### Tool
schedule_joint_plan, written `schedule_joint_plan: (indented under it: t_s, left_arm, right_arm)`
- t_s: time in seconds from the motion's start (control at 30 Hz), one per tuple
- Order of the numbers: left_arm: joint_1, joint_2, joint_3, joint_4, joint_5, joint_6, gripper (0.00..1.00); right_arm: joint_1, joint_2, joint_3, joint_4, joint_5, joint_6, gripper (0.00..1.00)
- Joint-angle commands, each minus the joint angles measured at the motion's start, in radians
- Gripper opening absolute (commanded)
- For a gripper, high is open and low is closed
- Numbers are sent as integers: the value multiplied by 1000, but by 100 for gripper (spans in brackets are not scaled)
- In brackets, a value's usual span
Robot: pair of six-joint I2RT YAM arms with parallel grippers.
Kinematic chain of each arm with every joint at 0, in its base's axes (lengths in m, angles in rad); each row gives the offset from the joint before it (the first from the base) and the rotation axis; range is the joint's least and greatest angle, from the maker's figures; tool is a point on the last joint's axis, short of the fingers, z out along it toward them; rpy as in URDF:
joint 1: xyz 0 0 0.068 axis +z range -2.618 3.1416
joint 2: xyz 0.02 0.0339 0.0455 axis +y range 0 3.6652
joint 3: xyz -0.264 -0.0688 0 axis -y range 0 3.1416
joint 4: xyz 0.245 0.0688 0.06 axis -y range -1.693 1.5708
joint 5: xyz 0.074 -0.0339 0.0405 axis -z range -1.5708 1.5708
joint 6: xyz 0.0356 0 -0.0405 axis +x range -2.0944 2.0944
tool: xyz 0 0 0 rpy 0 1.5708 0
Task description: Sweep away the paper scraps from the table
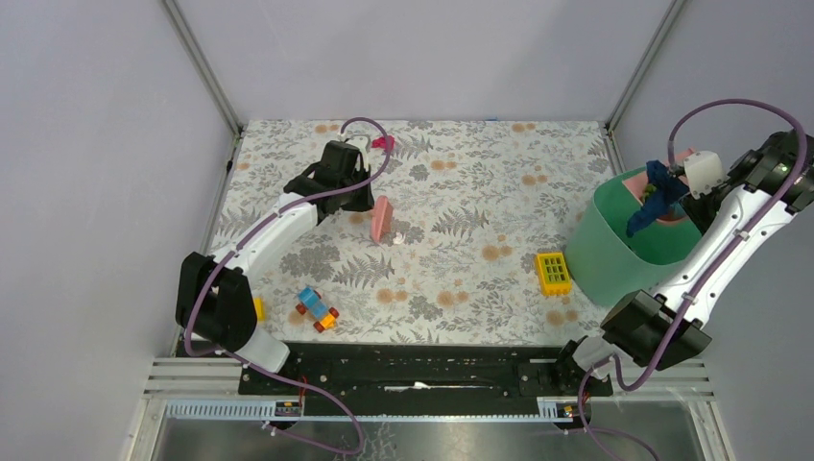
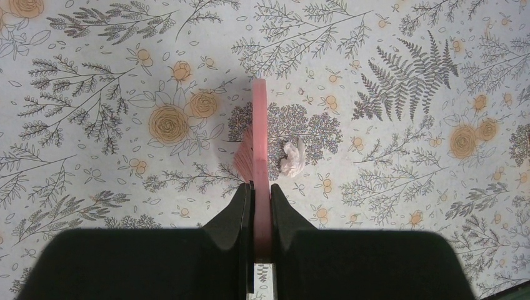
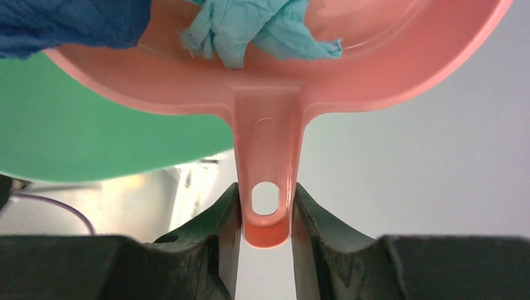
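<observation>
Brush (image 2: 260, 125) in tight left pincer (image 2: 261, 206), dustpan handle (image 3: 269, 144) in right pincer (image 3: 265, 212).

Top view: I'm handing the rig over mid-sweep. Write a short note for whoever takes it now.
Left gripper: shut on the brush, which is next to a white scrap on the table.
Right gripper: shut on the dustpan handle, holding it over the bin.
Done: blue scrap and teal scrap are in the dustpan, not yet dumped.
Left: white scrap, plus a magenta scrap near the far edge.
</observation>
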Motion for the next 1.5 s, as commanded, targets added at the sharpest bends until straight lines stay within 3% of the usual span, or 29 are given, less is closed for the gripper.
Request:
schedule_joint_plan:
  t_s: [0.0, 0.23, 0.4, 0.63, 0.9, 1.2, 1.47]
  left_arm:
    - [-7, 35, 10, -34, 14, 7, 0]
    - [-9, 23, 9, -35, 13, 12, 0]
    - [-9, 4, 5, -38, -16, 21, 0]
    - [-9, 2, 8, -40, -7, 24, 0]
    - [-9, -8, 5, -39, -5, 24, 0]
    - [-9, -6, 3, -41, -9, 27, 0]
    - [-8, -4, 3, -41, -24, 32, 0]
  right_arm:
    - [-5, 4, 82, -7, 122, -186, 0]
    - [17, 91, 200, 13, 319, -376, 0]
    - [45, 63, 88, 150, 490, -486, 0]
    - [101, -42, -71, 398, 599, -667, 0]
    - [163, -97, -143, 444, 658, -708, 0]
    - [172, -110, -139, 473, 631, -693, 0]
    - [221, 89, 284, 425, 352, -431, 0]
